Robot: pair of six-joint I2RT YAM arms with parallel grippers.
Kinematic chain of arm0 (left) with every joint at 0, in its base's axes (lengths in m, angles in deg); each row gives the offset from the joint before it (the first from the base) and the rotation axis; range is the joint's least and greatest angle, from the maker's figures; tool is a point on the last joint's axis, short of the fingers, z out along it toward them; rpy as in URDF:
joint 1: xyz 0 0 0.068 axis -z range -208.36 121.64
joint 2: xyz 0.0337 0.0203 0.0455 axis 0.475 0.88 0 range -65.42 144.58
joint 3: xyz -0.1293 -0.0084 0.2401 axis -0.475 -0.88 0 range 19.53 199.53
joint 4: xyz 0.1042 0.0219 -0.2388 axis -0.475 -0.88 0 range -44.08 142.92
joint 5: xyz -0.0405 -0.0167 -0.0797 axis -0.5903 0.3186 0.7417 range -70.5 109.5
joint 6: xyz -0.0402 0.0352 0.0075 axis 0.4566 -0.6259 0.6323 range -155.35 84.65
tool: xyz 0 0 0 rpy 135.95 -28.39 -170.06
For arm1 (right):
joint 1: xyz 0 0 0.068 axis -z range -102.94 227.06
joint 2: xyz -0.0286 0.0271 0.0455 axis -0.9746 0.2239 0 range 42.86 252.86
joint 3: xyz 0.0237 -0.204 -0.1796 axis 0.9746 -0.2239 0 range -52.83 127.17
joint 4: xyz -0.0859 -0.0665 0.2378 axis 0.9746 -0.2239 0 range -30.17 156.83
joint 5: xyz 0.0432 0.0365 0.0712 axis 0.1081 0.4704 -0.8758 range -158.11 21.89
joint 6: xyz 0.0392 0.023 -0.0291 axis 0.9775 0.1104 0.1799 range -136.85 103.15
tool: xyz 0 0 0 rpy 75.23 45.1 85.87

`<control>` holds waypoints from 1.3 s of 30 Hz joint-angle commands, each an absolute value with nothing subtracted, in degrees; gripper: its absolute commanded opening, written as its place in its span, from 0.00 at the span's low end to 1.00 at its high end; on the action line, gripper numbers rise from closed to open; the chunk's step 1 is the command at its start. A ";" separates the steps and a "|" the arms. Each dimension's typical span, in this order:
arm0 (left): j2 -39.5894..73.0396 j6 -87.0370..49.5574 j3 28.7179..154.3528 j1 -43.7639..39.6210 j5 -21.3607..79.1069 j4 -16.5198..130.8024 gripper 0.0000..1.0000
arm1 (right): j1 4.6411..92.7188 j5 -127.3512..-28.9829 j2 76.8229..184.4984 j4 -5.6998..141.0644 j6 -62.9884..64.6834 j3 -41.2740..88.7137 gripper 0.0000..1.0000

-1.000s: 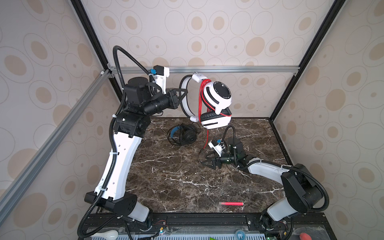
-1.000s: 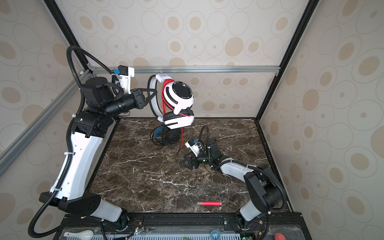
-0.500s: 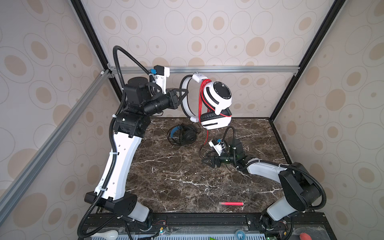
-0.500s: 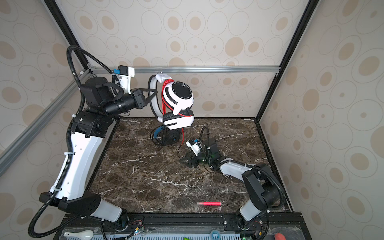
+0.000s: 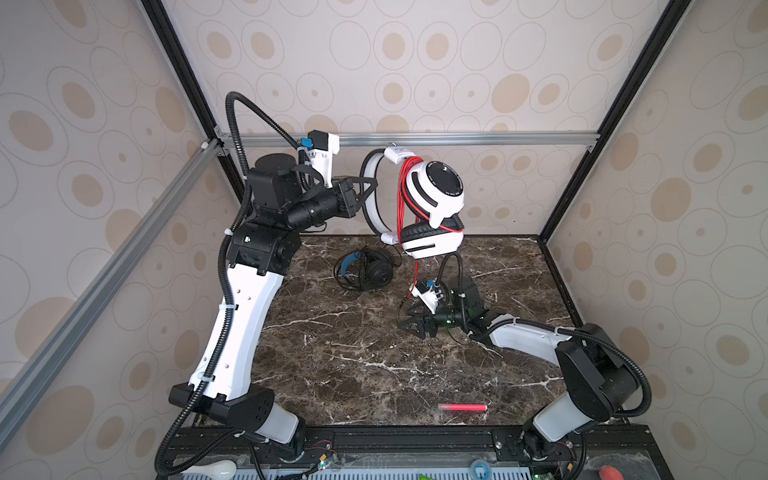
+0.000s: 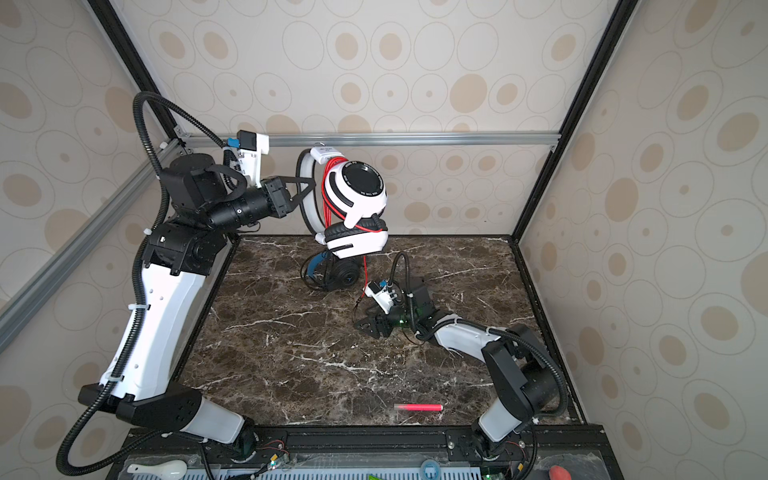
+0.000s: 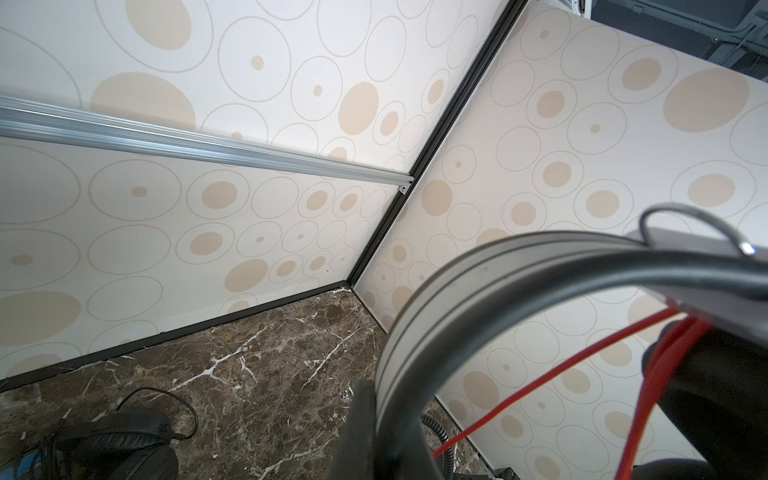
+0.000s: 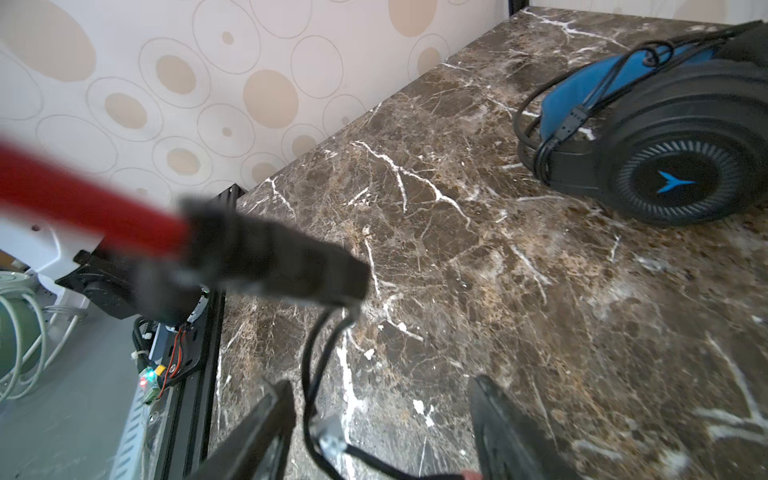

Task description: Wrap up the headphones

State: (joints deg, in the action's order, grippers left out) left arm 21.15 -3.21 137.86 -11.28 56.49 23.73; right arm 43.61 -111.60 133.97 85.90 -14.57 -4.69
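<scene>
Up at 12 o'clock my left gripper (image 5: 370, 188) pinches the half-wrapped white headset (image 5: 434, 195); reckon my spread right gripper (image 5: 413, 326) grabs its cable tail (image 8: 270, 257) next.

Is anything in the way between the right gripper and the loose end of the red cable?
Nothing visible. The right gripper is open, near the table, and the red cable ends in a thin black tail lying between its fingers. The black headphones sit clear, farther back.
</scene>
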 commanded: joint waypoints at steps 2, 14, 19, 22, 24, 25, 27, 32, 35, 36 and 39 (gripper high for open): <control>19.24 0.09 139.07 -11.92 58.00 28.75 0.00 | 42.55 -114.92 135.58 82.94 -17.70 -2.34 0.68; 18.87 0.69 138.98 -12.26 58.44 29.43 0.00 | 42.29 -114.98 138.26 82.82 -17.91 -1.83 0.65; 19.14 1.21 139.14 -12.49 58.95 29.81 0.00 | 42.29 -114.70 139.27 84.62 -16.67 -1.86 0.63; 19.13 1.46 139.19 -12.63 59.14 29.85 0.00 | 42.29 -114.40 139.58 84.82 -16.58 -1.85 0.61; 19.13 1.52 139.22 -12.82 59.31 29.95 0.00 | 42.33 -114.26 139.67 84.97 -16.43 -1.88 0.61; 19.15 1.55 139.22 -12.82 59.32 29.97 0.00 | 42.32 -114.06 139.71 85.01 -16.48 -1.99 0.60; 19.13 1.74 139.22 -12.90 59.40 30.20 0.00 | 42.28 -113.54 139.80 85.44 -16.17 -2.19 0.60; 19.13 2.09 139.13 -13.05 59.67 30.58 0.00 | 42.28 -112.53 140.57 85.98 -15.90 -2.09 0.57; 19.05 2.27 138.83 -13.17 59.67 31.07 0.00 | 42.28 -111.70 141.16 85.73 -16.03 -1.77 0.55; 19.00 2.48 138.77 -13.17 59.67 31.28 0.00 | 42.25 -111.45 141.31 85.73 -16.01 -1.64 0.54; 18.96 2.68 138.59 -13.25 59.75 31.56 0.00 | 42.26 -110.83 141.78 85.93 -15.93 -1.46 0.49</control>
State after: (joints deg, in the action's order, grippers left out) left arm 21.15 -0.67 137.77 -12.61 58.44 26.70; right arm 42.65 -111.58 140.90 85.31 -15.64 -2.68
